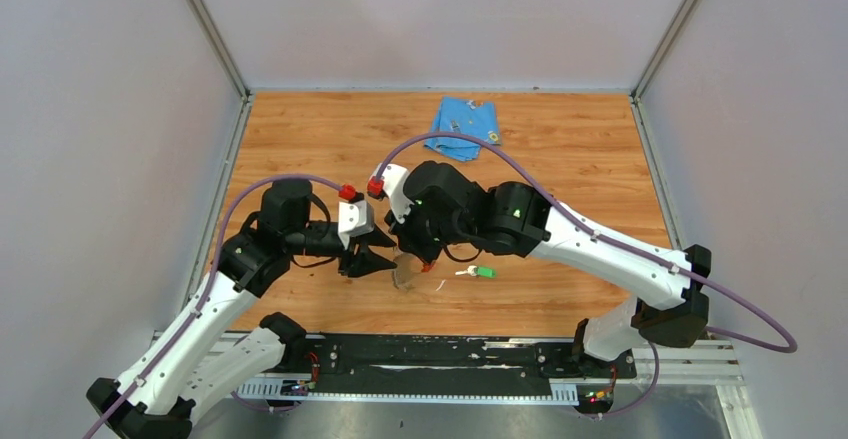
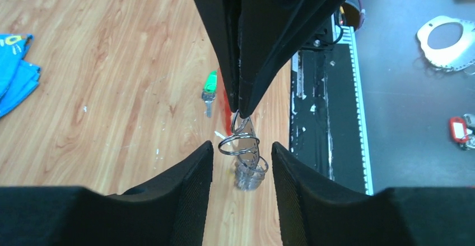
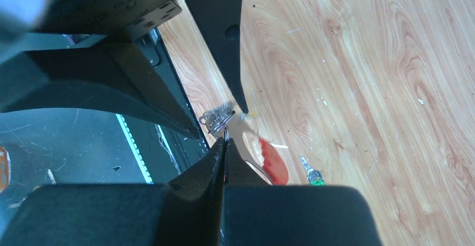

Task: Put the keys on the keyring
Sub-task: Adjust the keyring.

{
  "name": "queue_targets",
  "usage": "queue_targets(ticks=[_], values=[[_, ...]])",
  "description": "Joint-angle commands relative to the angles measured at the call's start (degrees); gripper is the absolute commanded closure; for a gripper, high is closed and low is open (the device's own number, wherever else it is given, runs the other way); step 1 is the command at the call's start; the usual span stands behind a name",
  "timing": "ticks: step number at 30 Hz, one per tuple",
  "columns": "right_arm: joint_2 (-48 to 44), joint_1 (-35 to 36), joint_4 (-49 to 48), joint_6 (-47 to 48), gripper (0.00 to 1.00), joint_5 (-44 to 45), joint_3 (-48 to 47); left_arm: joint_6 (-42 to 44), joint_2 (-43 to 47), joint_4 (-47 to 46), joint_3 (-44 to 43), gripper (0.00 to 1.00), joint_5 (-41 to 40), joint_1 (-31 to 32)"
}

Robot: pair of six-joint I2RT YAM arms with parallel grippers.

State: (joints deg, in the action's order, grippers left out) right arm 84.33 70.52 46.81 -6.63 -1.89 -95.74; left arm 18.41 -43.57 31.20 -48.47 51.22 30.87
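Observation:
My right gripper is shut on the wire loop of the keyring and holds it well above the table. The keyring's clear flat piece with the red strip hangs below it. In the left wrist view the wire coil and clear piece hang from the right gripper's shut tips. My left gripper is open, one finger on each side of the coil, not touching it. The green key lies on the wood just right of the grippers. A small yellow bit shows by the ring; the yellow key is otherwise hidden.
A folded blue cloth lies at the back middle of the table. The black base rail runs along the near edge, in front of the grippers. Grey walls stand on three sides. Off the table lie a metal plate and a red tag.

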Motion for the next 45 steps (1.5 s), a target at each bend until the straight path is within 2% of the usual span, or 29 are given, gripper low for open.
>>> queue_targets(ticks=[1,4,8,10,15,21,24,25,27,30,31,35,38,40,43,45], values=[[-0.28,0.67,0.74,-2.24,0.99,-0.35,-2.61,-4.26,0.48,-5.62,1.65,0.58,2.40,-0.29],[-0.40,0.67,0.55,-2.98,1.00,-0.08,-2.48,-6.09,0.65,-7.33,2.24,0.67,2.95,-0.30],[-0.53,0.67,-0.08,-3.47,1.00,0.38,-1.55,-6.79,1.75,-8.82,2.35,0.87,2.53,-0.30],[-0.80,0.65,-0.28,-3.80,1.00,1.56,-0.91,-5.42,2.85,-8.32,1.97,0.94,1.59,-0.33],[-2.24,0.58,-1.53,-4.31,1.00,5.65,0.38,0.16,4.99,-3.65,1.23,1.00,0.02,-0.29],[-5.06,0.58,-4.76,-4.06,1.00,5.65,3.55,-0.32,5.89,-1.82,1.04,1.00,-0.25,-0.30],[-8.80,0.58,-10.50,-3.84,1.00,3.66,8.09,-0.86,6.84,-1.79,0.89,0.94,-2.90,-0.33],[-9.98,0.52,-12.52,-3.87,0.99,3.31,9.44,-2.11,7.12,-2.32,1.03,0.86,-3.99,-0.34],[-11.95,0.49,-15.80,-4.07,1.00,3.13,11.86,-6.47,7.49,-4.98,1.45,0.53,-5.37,-0.29],[-13.78,0.55,-20.07,-4.92,1.00,3.46,14.72,-14.12,7.27,-11.06,3.62,0.34,-1.70,-0.30],[-13.84,0.51,-21.02,-5.19,1.00,3.61,15.26,-17.08,7.00,-14.19,4.77,0.31,-0.49,-0.29],[-12.86,0.58,-21.85,-5.91,1.00,6.50,15.21,-23.62,3.85,-21.18,7.65,0.30,2.89,0.08],[-9.61,0.58,-15.43,-6.60,1.00,12.62,10.65,-23.18,2.82,-21.94,8.48,0.30,1.68,0.50],[-6.25,0.58,-8.20,-7.50,1.00,17.72,5.19,-20.45,4.10,-22.00,8.77,0.30,-2.13,0.50],[-2.26,0.58,-0.49,-9.37,1.00,21.99,-0.25,-13.61,8.87,-23.07,10.50,0.33,-16.52,0.50],[-0.45,0.67,2.25,-10.53,1.00,23.30,-2.30,-10.00,11.87,-24.80,12.47,0.32,-19.04,0.50]])
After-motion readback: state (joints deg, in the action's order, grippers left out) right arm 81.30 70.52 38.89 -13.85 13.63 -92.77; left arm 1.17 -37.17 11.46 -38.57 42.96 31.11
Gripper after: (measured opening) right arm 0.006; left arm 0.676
